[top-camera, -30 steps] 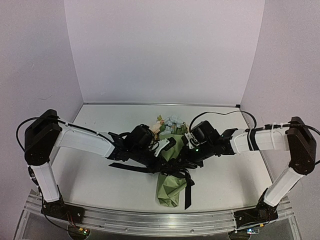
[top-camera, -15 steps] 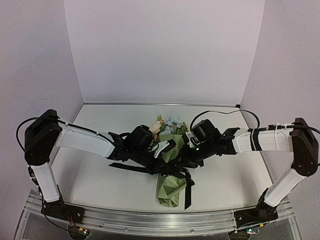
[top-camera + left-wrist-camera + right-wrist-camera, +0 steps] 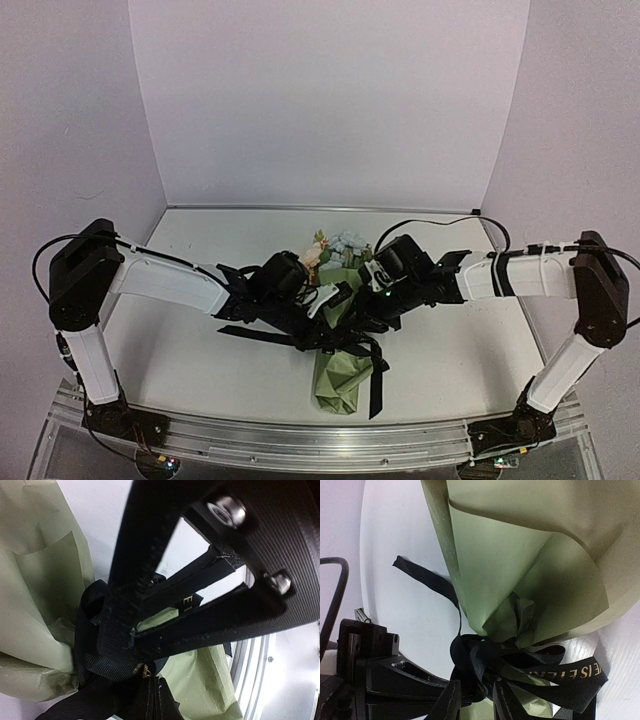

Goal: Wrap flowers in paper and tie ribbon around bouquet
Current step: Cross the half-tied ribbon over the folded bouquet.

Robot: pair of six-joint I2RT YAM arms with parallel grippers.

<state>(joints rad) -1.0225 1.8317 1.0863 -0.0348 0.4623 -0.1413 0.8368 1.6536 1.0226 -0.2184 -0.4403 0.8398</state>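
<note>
Wrapped into a bouquet and lying mid-tabletop: sage paper coned around the flowers, blooms toward the back wall, narrow end toward the arm bases. Cinched at the waist with the ribbon, bunched into loops there, one tail trailing down the cone's right side, another running off to the left.

Closing in on that waist from both sides:
- Left end effector: pressed together, tips sunk in the black webbing, apparently pinching a strand.
- Right end effector: narrowly spread, ribbon loops bunched at the gap. Firm clamp or loose straddle cannot be told.

Likely troubles from here:
- A slack or lopsided knot, if pulled harder from one side.
- A dragged or crumpled cone, with nothing pinning the thin paper down.
- A bump between the two end effectors, working so near each other.
- A loop snagged on a finger on release.

Hard to make out:
- Stems, hidden inside the paper.
- The knot's actual form, covered from above and a black tangle up close.
- The lettering, legible only in part.
</note>
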